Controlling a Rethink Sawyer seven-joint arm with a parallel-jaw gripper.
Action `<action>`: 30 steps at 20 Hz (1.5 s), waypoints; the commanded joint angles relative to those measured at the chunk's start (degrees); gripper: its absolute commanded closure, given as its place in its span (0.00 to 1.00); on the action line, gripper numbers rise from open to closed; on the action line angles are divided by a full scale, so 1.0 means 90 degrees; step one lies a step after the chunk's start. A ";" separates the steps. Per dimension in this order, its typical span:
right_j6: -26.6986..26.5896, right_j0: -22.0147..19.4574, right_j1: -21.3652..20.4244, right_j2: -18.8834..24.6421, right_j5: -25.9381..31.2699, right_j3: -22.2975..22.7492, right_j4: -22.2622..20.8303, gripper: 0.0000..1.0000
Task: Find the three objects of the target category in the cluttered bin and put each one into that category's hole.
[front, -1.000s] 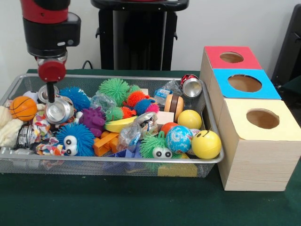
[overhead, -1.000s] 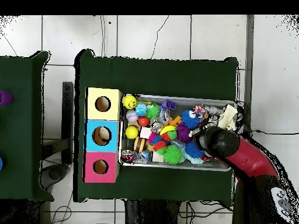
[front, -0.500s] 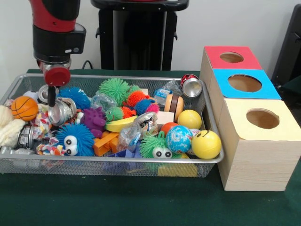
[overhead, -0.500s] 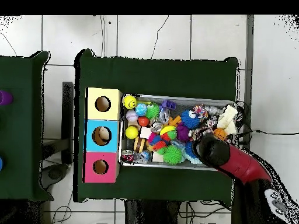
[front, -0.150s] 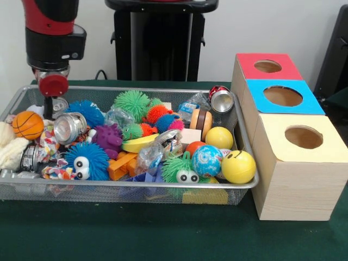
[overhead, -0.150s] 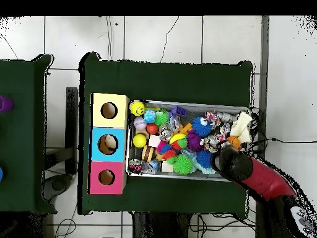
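Bright, even light falls from above, with no hard shadows. The silver wire-mesh bin (front, -0.150s: 130, 187) throws only a faint shade on the green cloth-covered table (front, -0.150s: 136, 234) just before it. Small glints sit on the crushed silver metal can (front, -0.150s: 69, 127) inside the bin and on the yellow smiley ball (front, -0.150s: 238, 166). The front view is slightly soft throughout. In the overhead view the white tiled floor (overhead, -0.150s: 186, 37) beyond the bin looks washed out.

white tiled floor (overhead, -0.150s: 186, 37); pale wall (front, -0.150s: 261, 27)
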 commanded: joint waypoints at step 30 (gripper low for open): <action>0.1207 0.0901 0.2249 0.0743 -0.1604 -0.0817 0.0483 1.00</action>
